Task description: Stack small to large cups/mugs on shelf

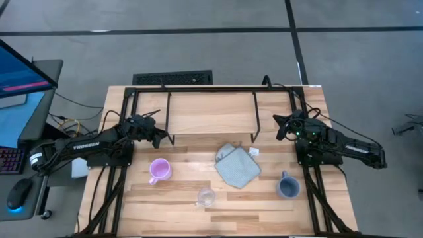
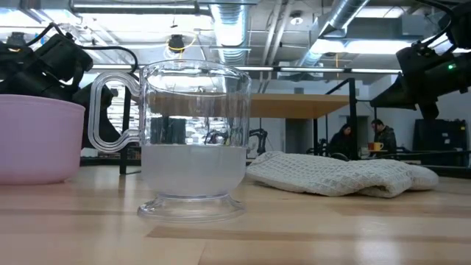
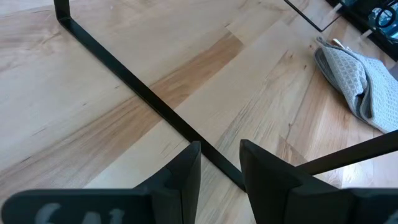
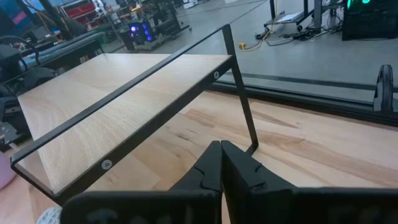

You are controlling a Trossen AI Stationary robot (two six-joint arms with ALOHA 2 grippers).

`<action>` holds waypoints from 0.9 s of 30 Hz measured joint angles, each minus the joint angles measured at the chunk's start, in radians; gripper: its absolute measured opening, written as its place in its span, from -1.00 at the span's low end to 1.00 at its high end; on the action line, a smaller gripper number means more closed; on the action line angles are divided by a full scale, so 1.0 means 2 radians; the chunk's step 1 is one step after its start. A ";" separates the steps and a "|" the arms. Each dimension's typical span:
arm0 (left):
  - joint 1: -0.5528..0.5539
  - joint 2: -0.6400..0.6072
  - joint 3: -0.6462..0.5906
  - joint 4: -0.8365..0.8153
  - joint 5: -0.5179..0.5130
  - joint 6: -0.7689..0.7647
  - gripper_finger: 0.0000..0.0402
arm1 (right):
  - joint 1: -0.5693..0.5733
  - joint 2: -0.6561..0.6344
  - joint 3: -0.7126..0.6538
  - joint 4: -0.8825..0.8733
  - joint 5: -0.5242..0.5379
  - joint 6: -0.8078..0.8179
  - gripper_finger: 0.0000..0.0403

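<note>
Three cups are sitting on the worktop (image 1: 192,198) in the lower half of the high view: one pink-lilac mug (image 1: 159,170) at lower left, one clear glass cup (image 1: 206,196) at lower centre, and one blue-grey mug (image 1: 288,187) at lower right. One grey-green cloth (image 1: 236,165) is lying between them, near the middle. The single shelf (image 1: 210,109) is standing across the upper centre with nothing on it. The left gripper (image 1: 160,137) is hovering by the shelf's left end, fingers slightly parted and grasping nothing. The right gripper (image 1: 280,127) is hovering by its right end, clenched with nothing between its fingers.
</note>
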 joint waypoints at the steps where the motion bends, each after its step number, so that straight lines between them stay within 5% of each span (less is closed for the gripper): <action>1: 0.000 0.000 0.000 0.000 0.000 0.000 -0.49 | 0.000 0.000 0.000 0.000 0.000 0.000 -0.87; 23: 0.000 0.000 0.000 0.000 0.000 -0.002 -0.49 | 0.000 0.000 0.000 0.000 0.000 0.000 -0.87; 27: 0.000 0.000 0.000 0.000 -0.031 -0.002 -0.49 | 0.000 0.000 0.000 0.000 0.000 0.000 -0.87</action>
